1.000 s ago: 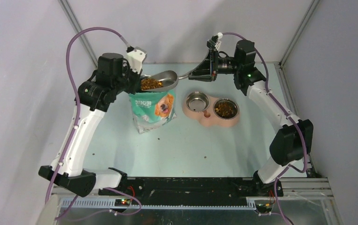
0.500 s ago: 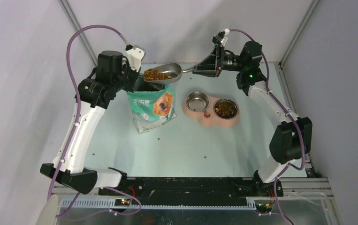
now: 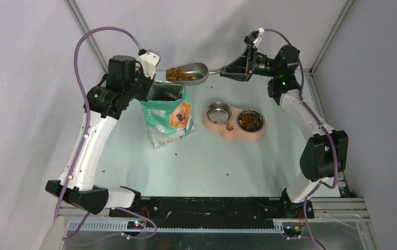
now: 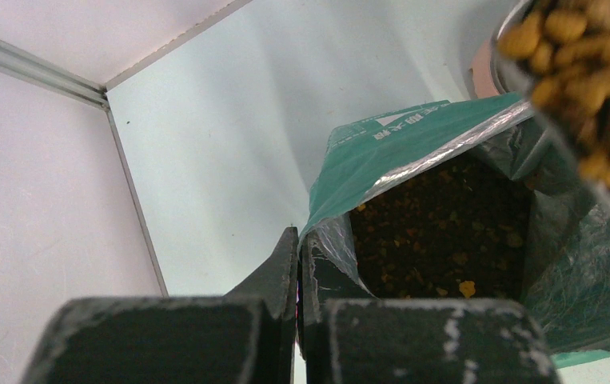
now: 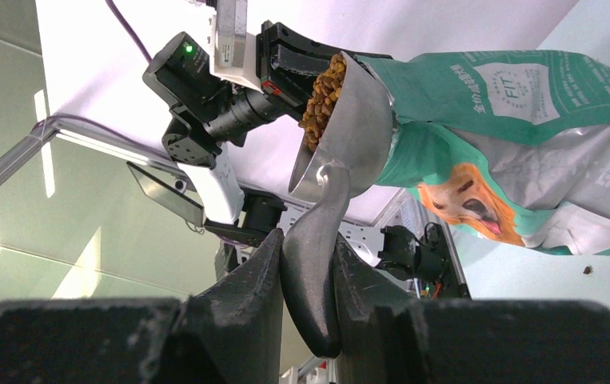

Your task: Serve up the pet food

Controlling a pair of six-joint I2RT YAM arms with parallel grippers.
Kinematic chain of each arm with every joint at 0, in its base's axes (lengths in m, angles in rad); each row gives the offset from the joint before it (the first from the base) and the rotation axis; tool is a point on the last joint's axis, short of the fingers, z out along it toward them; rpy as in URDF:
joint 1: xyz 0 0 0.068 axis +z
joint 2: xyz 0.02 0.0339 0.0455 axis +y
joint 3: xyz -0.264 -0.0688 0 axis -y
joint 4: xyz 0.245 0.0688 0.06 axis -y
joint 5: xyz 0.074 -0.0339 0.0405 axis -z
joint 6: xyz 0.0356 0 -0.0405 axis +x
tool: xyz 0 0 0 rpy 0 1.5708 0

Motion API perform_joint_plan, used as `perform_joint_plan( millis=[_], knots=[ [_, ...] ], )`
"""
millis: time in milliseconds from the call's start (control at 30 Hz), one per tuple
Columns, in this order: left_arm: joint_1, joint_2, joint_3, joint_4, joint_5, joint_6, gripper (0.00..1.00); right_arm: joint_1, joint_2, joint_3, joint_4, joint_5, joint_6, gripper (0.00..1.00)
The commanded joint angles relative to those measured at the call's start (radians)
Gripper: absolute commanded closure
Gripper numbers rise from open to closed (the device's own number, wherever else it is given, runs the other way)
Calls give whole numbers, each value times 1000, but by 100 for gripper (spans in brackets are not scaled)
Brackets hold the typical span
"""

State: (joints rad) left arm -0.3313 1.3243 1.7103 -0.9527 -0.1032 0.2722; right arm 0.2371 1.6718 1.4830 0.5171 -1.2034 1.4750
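**Scoop Full, One Bowl Left**

My right claw [image 5: 305,256] squeezes the metal scoop [image 3: 192,72] by its handle. The pet food [image 3: 177,75] sits in it, above the green bag [image 3: 167,115]. My left claw [image 4: 297,256] is pinched shut, I think on the bag's edge. The filled bowl [image 3: 250,121] is done; the empty bowl [image 3: 218,112] waits.

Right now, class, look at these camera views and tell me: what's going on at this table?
Two robot arms are serving pet food. The left gripper pinches the rim of the open green bag. The right gripper is clamped on the handle of a metal scoop, held in the air above the bag with a heap of kibble in it. In the pink feeder, the right bowl already has kibble in it; the left bowl is empty.
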Motion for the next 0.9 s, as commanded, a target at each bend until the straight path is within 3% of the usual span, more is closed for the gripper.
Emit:
perform_joint_plan(
  millis=[0, 367, 867],
  knots=[
    [15, 10, 40, -18, -45, 33, 100, -49, -56, 9, 78, 23, 26, 100],
    [20, 13, 54, -22, -55, 46, 100, -162, -72, -26, 118, 19, 43, 100],
    [23, -14, 43, -31, -40, 53, 100, -346, -13, -207, 286, 33, 22, 100]
  ],
)
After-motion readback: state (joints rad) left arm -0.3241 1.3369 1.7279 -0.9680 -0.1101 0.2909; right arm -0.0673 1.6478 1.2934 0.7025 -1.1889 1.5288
